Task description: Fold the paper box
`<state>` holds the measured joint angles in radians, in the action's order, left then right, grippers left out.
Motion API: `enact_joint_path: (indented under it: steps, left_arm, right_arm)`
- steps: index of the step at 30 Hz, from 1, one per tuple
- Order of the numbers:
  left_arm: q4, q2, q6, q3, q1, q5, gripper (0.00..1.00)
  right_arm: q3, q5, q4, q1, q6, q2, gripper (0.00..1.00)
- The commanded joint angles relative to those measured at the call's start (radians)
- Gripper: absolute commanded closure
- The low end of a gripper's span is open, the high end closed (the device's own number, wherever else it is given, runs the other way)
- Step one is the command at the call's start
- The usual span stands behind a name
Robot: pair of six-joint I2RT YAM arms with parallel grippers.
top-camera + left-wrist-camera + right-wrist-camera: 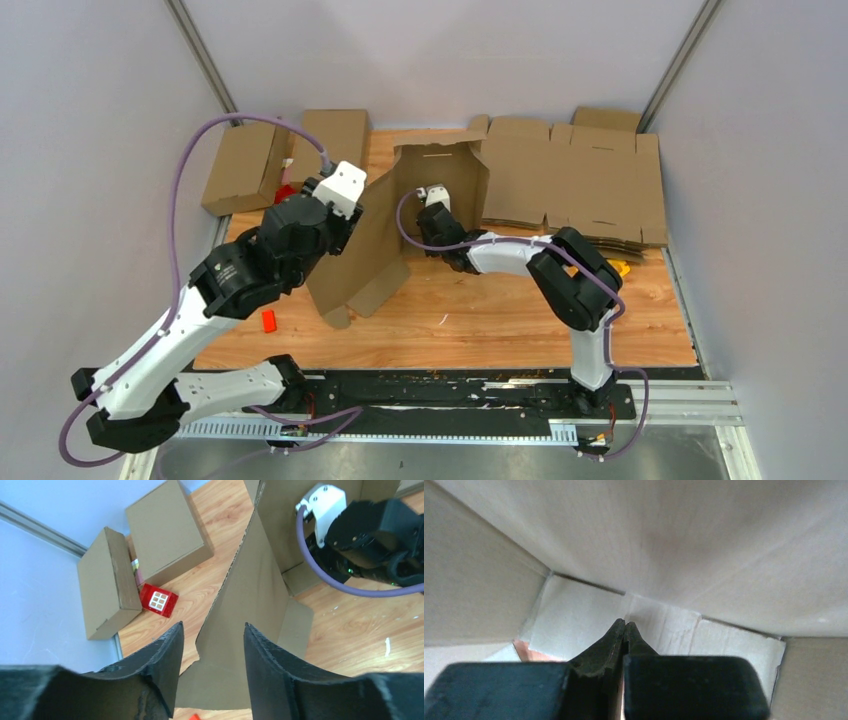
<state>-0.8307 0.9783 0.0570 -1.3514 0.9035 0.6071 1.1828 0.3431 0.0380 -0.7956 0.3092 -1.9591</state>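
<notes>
The paper box [440,185], brown cardboard, stands half formed in the middle of the wooden table, with a tall left panel [370,250] leaning outward. My left gripper [212,626] hovers over that panel [250,580], open, and the panel's upper edge shows in the gap beyond the fingertips, not pinched. My right gripper [625,622] is shut with nothing in it. It points into a lower inside corner of the box [674,540], its tips at or just short of the bottom flaps. From above, the right gripper [430,200] sits inside the box's open front.
Two finished boxes [240,165] [335,135] stand at the back left, with a red cube [158,600] between them. A stack of flat cardboard blanks [575,175] fills the back right. A small red block [268,320] lies near the left arm.
</notes>
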Motion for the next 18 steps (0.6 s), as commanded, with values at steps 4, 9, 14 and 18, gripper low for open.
enact_joint_path:
  steps: [4, 9, 14, 18]
  left_arm:
    - [-0.057, -0.07, -0.114, -0.092, 0.002, 0.033, 0.37]
    - [-0.138, -0.14, -0.194, -0.088, 0.002, 0.091, 0.2]
    - [-0.16, -0.269, -0.254, 0.017, 0.001, 0.087, 0.0]
    - [-0.162, -0.336, -0.307, 0.105, 0.002, 0.082, 0.0]
  right_arm:
    - [-0.021, -0.065, -0.028, -0.024, -0.068, 0.179, 0.87]
    - [-0.034, -0.083, -0.145, -0.057, -0.116, 0.366, 0.68]
    - [-0.124, -0.091, -0.223, -0.061, -0.127, 0.576, 0.41]
    - [-0.181, -0.109, -0.276, -0.059, -0.14, 0.733, 0.2]
